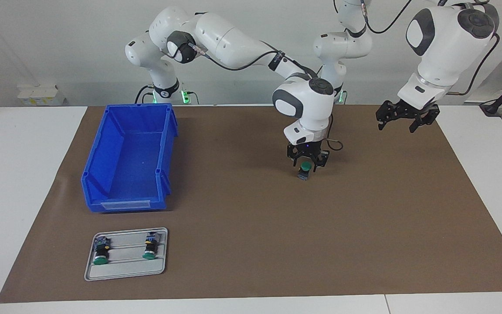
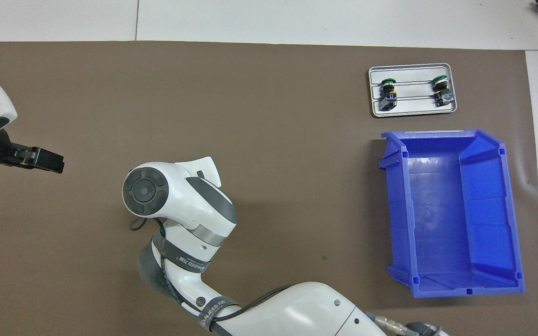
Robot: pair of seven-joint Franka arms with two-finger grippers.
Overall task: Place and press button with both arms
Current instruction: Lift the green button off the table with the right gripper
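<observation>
Here, a two-arm robot scene, listed part by part.
Hidden: in the overhead view the right arm's white wrist covers both its claw and the button.
Cut off: the left arm shows only partly in both views.
Button (image 1: 305, 168): green cap up, standing on the brown mat (image 1: 251, 244), well apart from the blue bin (image 1: 103, 165), toward the left arm's end of the worktop (image 1: 20, 174).
Right claw (image 1: 306, 166): low around the button; whether its fingers grip it cannot be told.
Left claw (image 1: 406, 118): spread wide, holding nothing, waiting in the air over the mat's edge.
Tray (image 1: 124, 272): grey, farther from the robots than the bin, carrying two spare switches (image 1: 100, 253).
Room: plain pale wall.
</observation>
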